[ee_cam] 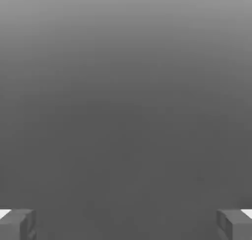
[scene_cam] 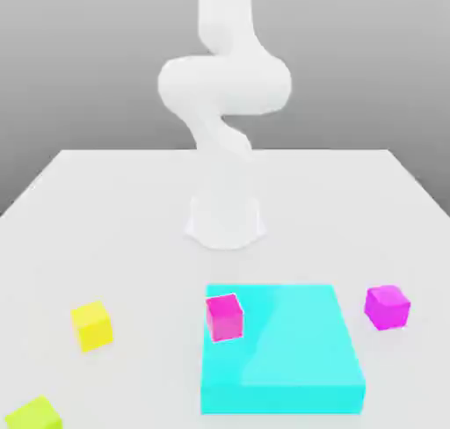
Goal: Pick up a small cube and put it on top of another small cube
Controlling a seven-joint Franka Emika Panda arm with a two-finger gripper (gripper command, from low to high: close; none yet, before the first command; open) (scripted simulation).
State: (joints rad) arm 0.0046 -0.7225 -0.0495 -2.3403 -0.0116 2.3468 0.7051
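The white robot arm (scene_cam: pixel 224 93) rises from its round base (scene_cam: pixel 225 218) at the rear centre of the white table (scene_cam: pixel 132 207). In the hand view, the gripper (ee_cam: pixel 126 224) faces a plain grey background, and its two dark grey fingers (ee_cam: pixel 17 224) stand wide apart with nothing between them.

A flat cyan rectangular block (scene_cam: pixel 290 352) lies at the front of the table. The small pink cube (scene_cam: pixel 224 316) rests on its corner nearest the exterior view's left. The small magenta cube (scene_cam: pixel 388 306) sits on the table just beside the block, toward the exterior view's right. The small yellow cube (scene_cam: pixel 91 324) sits well apart toward the exterior view's left. The small yellow-green cube (scene_cam: pixel 33 415) sits at the front edge, partly cropped.
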